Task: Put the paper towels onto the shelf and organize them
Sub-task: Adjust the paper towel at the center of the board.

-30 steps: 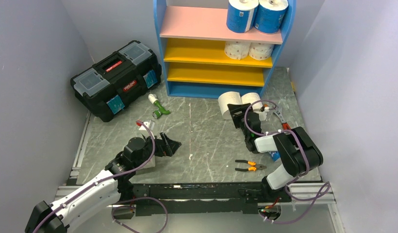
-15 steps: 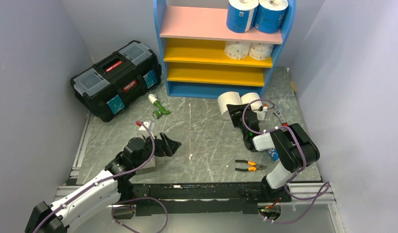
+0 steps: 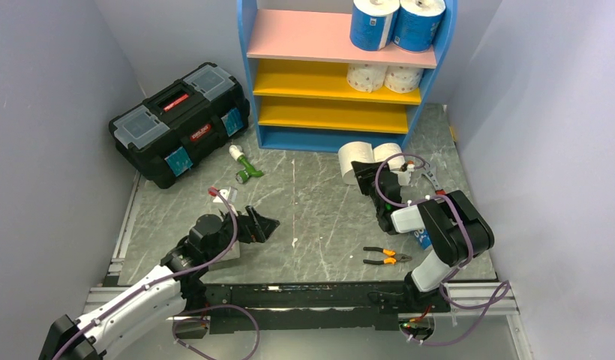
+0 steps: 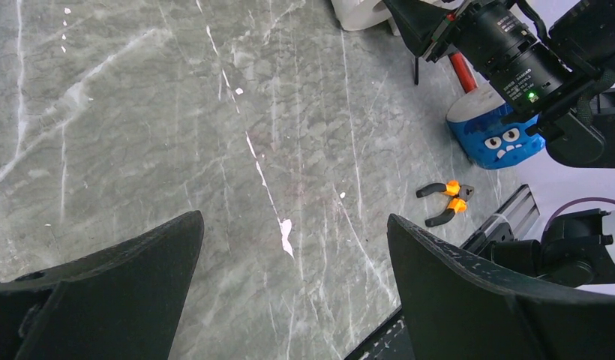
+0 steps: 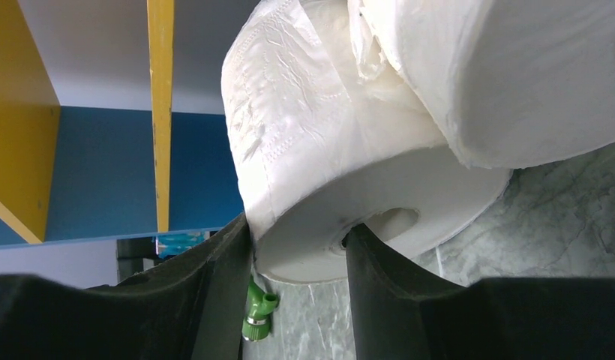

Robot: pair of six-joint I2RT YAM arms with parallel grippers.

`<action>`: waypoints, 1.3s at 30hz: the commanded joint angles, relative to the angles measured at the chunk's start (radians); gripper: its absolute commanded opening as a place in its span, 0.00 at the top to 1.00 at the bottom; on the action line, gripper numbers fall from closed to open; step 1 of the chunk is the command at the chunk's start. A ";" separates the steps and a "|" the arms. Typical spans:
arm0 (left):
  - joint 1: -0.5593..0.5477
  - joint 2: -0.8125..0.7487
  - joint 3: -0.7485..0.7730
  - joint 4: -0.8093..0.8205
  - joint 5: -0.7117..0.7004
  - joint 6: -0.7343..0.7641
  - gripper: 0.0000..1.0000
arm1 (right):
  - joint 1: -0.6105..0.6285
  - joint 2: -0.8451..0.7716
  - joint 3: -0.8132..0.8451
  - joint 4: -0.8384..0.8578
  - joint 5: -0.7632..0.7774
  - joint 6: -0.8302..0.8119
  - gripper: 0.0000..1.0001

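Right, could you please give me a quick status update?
Left gripper open, empty. Right gripper pinching plain white paper towel roll through its core. Second white roll touching it.

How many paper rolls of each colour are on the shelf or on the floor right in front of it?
Blue rolls: 2
Dotted white rolls: 2
Plain white rolls: 2
Total: 6
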 commanded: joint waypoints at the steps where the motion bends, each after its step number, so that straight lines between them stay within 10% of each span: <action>1: -0.004 -0.022 -0.008 -0.004 -0.009 -0.018 0.01 | 0.003 -0.039 -0.008 0.047 -0.012 -0.009 0.66; 28: -0.006 -0.059 0.028 -0.048 -0.016 -0.017 0.01 | 0.025 -0.477 -0.068 -0.338 -0.039 -0.203 0.74; 39: -0.008 -0.084 0.042 -0.096 -0.049 -0.009 0.01 | 0.113 -0.667 0.281 -1.148 -0.142 -0.683 0.75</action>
